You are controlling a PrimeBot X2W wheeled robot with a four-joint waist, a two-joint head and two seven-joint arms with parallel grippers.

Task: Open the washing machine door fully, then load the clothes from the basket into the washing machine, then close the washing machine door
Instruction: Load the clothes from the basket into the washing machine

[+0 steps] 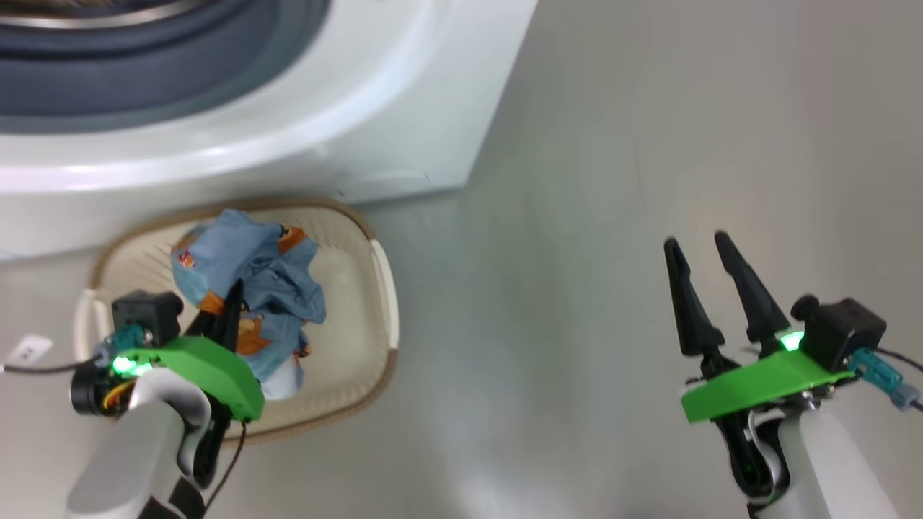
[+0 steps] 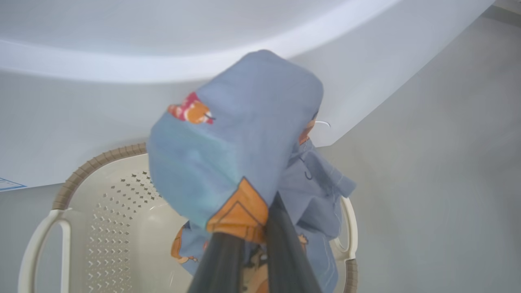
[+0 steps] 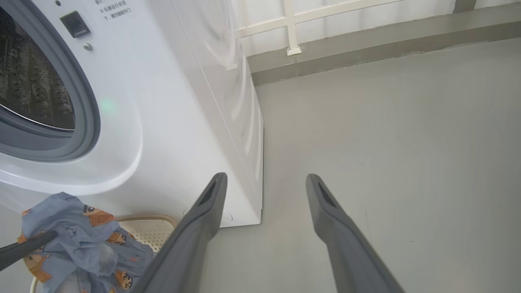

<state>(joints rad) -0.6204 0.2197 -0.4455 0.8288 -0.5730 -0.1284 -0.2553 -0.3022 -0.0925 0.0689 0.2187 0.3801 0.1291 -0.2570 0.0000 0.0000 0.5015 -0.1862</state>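
We've got our left claw [image 1: 232, 299] clamped on the blue clothes [image 1: 270, 263] over the basket [image 1: 357, 288], right claw [image 1: 696, 241] spread apart above the floor [image 1: 649, 144], right of the washer [image 1: 404, 108].

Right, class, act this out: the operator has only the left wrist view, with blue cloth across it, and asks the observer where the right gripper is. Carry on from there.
Observer: The right gripper is open, over bare floor right of the washer.
Operator: Is the drum clear to load?
Observer: Yes, the drum mouth is uncovered inside its grey ring.
Operator: Anything else in the basket?
Observer: No, only the blue cloth shows in the basket.
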